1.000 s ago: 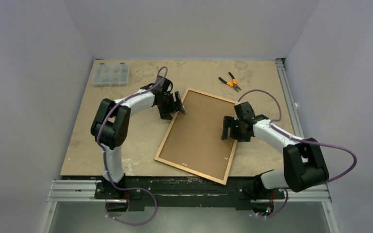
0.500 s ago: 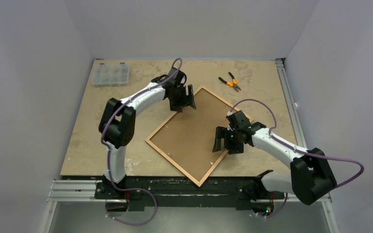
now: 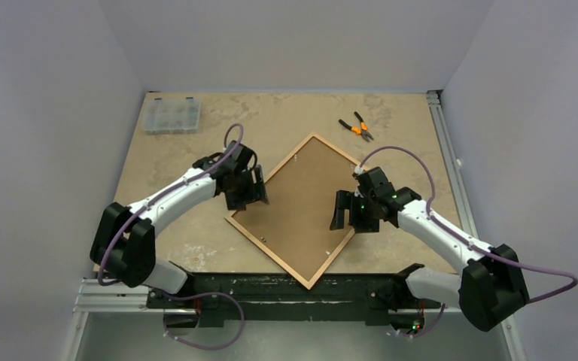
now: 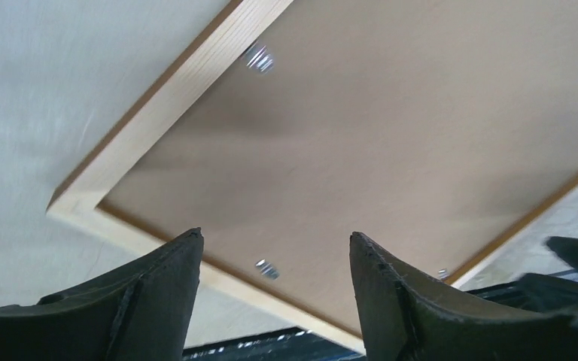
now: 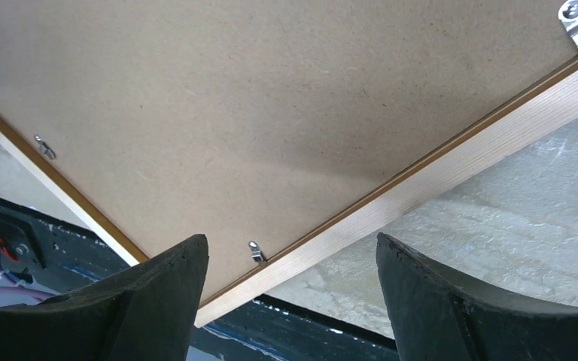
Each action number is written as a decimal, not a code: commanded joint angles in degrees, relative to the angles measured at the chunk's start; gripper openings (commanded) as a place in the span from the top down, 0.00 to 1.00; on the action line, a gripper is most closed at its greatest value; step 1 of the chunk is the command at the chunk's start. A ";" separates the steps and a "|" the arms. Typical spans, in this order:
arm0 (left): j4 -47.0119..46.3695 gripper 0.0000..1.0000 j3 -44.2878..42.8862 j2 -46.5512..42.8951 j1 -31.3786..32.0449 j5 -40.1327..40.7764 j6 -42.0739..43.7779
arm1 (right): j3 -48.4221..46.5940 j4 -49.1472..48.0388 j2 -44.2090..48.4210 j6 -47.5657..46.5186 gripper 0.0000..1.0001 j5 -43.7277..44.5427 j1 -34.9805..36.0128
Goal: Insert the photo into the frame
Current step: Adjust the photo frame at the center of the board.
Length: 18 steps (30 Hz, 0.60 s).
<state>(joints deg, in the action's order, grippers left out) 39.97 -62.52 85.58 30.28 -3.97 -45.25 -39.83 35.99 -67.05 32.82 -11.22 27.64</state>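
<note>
Only the wrist views show us clearly the small metal clips [image 4: 260, 59] on the thin rectangular frame of light orange-brown wood [image 3: 301, 210], which lies back-up at mid-table. Its long axis runs near-left to far-right. The left gripper [image 3: 258, 191], wide open, has moved from the far corner to the far-left edge; the right gripper [image 3: 339, 216] is wide too.

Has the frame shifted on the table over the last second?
Yes. The frame turned clockwise in the top view, its far corner swinging toward the pliers. It now lies as a diamond, back side up.
</note>
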 commanded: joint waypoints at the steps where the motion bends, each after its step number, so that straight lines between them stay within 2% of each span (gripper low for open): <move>1: -2.56 0.32 10.96 -6.52 -0.09 0.21 -7.72 | -3.36 1.99 2.52 -0.83 0.19 1.76 0.21; 4: -3.98 0.33 16.15 -9.53 -0.02 -0.18 -9.87 | -4.11 2.23 3.08 -0.82 0.19 1.78 0.17; 9: -3.99 0.34 18.28 -9.28 0.30 -0.59 -10.89 | -5.05 2.33 2.98 -0.74 0.19 1.64 0.18; 15: -7.71 0.38 19.23 -3.70 0.31 -0.98 -11.08 | -5.91 1.88 3.04 -0.61 0.19 1.04 0.22; 18: -8.94 0.44 18.06 0.38 0.33 -0.63 -10.33 | -6.66 1.75 3.02 -0.10 0.19 0.16 0.17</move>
<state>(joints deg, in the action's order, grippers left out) 36.34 -43.86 81.73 30.44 -4.27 -54.98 -43.33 38.11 -64.84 32.58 -10.11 27.64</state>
